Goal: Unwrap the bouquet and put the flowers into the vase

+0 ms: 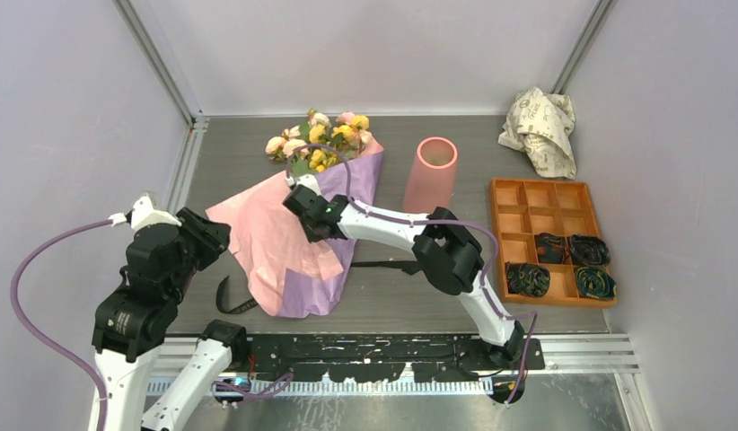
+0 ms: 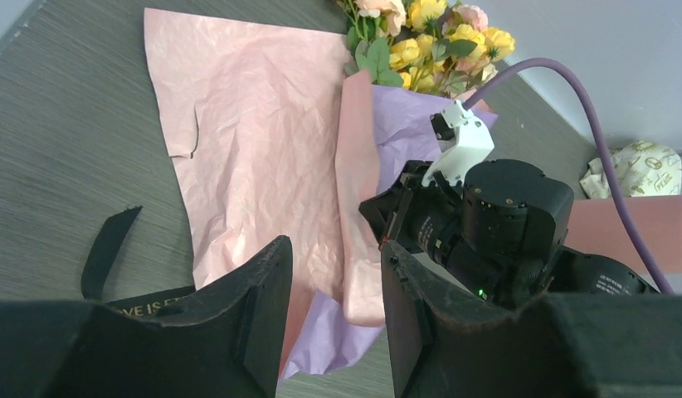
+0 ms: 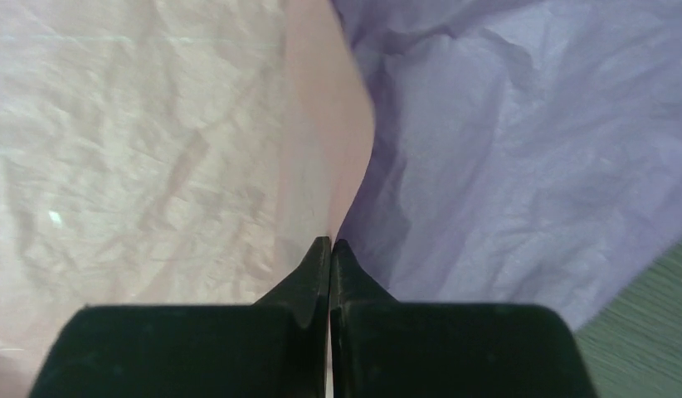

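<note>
**Item:** bouquet (image 1: 361,180) of pink, yellow and cream artificial flowers (image 1: 334,135) in a cone of crumpled tissue paper.
**Location:** flat on the grey wood-grain table (image 1: 419,296), heads toward the far wall, just left of the vase.
**Condition:** part-opened. The wrap's pink inner face is spread flat to the left. Its lilac outer face lies wrapped over the stems. The black ribbon (image 1: 232,301) lies loose near the front edge.

**Item:** vase (image 1: 431,175), a tall matte salmon-pink cylinder. It stands upright with nothing showing in it, near the flower heads but apart from them.

**Item:** right gripper (image 3: 330,245). The jaws are closed tip to tip at the raised pink fold where it meets the lilac. Whether paper is actually caught between them cannot be told.

**Item:** left gripper (image 2: 333,257). The jaws are moderately apart and hold nothing. It hovers off the pink face's left side.

**Handling note:** the step is judged to be peeling the wrap open. It is best done by drawing the fold low and sideways, away from the stems. The pull should be slow enough not to tear the tissue or drag the flowers. The left gripper could pin the spread sheet.
</note>
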`<act>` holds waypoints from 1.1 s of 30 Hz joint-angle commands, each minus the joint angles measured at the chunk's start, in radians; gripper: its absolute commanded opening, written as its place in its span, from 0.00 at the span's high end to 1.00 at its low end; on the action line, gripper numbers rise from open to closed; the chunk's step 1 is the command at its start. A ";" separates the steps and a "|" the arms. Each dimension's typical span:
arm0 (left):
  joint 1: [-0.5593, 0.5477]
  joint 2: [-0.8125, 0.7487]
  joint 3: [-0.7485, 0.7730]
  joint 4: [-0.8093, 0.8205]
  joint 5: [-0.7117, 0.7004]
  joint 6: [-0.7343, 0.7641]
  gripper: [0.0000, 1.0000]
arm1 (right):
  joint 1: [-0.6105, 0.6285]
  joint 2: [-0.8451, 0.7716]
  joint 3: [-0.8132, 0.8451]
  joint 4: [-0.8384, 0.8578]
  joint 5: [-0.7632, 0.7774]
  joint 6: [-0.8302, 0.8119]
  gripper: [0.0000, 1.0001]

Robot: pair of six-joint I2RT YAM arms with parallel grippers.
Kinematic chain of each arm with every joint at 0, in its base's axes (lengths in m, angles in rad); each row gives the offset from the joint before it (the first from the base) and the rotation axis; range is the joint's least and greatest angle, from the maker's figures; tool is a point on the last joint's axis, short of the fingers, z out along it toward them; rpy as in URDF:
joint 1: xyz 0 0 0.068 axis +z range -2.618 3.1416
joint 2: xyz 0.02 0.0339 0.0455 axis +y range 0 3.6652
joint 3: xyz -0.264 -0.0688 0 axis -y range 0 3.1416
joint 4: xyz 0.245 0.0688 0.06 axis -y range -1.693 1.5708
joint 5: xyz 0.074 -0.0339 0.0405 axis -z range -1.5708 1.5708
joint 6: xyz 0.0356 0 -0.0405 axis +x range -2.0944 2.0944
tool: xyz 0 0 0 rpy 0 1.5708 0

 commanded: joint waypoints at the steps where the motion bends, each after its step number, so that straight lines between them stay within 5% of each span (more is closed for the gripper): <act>1: 0.003 0.028 -0.036 0.089 0.051 -0.007 0.56 | 0.000 -0.164 -0.108 -0.005 0.135 0.006 0.99; 12: 0.003 0.098 -0.201 0.282 0.204 -0.022 0.57 | 0.001 -0.533 -0.496 -0.078 0.366 0.109 0.99; 23: 0.000 0.219 -0.317 0.459 0.352 -0.006 0.58 | 0.001 -0.569 -0.586 -0.411 0.607 0.400 0.99; 28: -0.009 0.273 -0.323 0.488 0.389 0.020 0.58 | 0.005 -0.550 -0.580 -0.608 0.671 0.559 0.80; 33: -0.057 0.310 -0.338 0.517 0.410 0.037 0.58 | 0.008 -0.584 -0.599 -0.674 0.643 0.627 0.72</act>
